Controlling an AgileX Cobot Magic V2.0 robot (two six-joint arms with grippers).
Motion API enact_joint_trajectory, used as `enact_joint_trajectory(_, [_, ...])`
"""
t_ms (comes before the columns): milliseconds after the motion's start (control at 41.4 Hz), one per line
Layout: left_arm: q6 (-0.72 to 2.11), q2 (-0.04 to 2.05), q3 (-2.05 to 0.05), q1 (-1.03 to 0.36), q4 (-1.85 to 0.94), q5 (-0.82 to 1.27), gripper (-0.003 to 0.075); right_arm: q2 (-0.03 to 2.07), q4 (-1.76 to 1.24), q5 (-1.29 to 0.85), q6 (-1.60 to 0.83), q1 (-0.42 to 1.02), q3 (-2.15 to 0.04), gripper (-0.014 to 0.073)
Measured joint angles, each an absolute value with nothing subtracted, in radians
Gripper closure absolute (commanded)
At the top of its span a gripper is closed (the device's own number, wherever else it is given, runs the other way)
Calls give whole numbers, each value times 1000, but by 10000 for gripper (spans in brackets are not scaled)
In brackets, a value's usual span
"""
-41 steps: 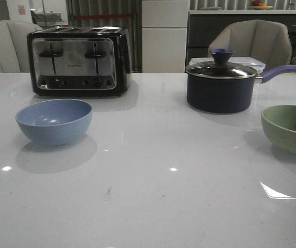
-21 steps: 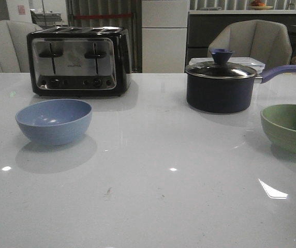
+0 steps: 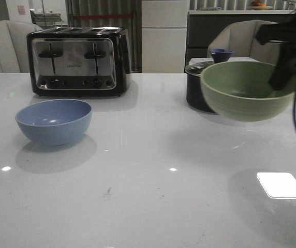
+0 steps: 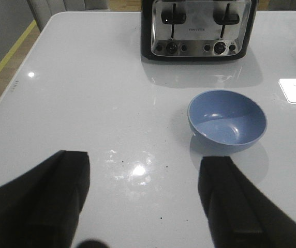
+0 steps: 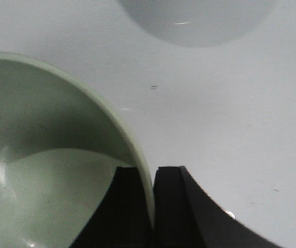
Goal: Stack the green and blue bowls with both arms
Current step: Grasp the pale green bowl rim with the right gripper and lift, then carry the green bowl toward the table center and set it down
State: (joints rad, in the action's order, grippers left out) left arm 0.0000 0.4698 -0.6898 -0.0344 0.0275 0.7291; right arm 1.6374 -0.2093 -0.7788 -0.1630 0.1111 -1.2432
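Bowls: two; right tool (image 5: 152, 206) pinches green bowl (image 3: 246, 90) aloft (blue bowl (image 3: 54, 121) tabled), left tool (image 4: 145, 206) gapes.

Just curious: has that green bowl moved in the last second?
Yes. The green bowl now hangs off the table, up and leftward, covering part of the saucepan.

The green bowl (image 3: 246, 91), on the table (image 3: 153, 206) at the right edge a moment ago, now hangs above it, tilted, hiding most of the saucepan (image 3: 197, 93). The right tool (image 5: 153, 212) (barely visible before) pinches its rim.
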Motion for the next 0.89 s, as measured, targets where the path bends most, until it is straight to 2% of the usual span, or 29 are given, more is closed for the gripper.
enact_joint_trajectory(290, [0, 470, -690, -34, 27, 729, 214, 1683, -213, -774, -167, 364, -1243, 527])
enact_joint_trajectory(701, [0, 470, -690, -34, 27, 729, 214, 1826, -213, -727, -167, 420, -1243, 521])
enact_joint_trajectory(821, [0, 470, -690, -34, 27, 729, 214, 1849, -213, -695, -167, 420, -1243, 468])
enact_joint_trajectory(894, [0, 470, -690, -34, 27, 729, 214, 1864, -213, -682, -167, 420, -1243, 382])
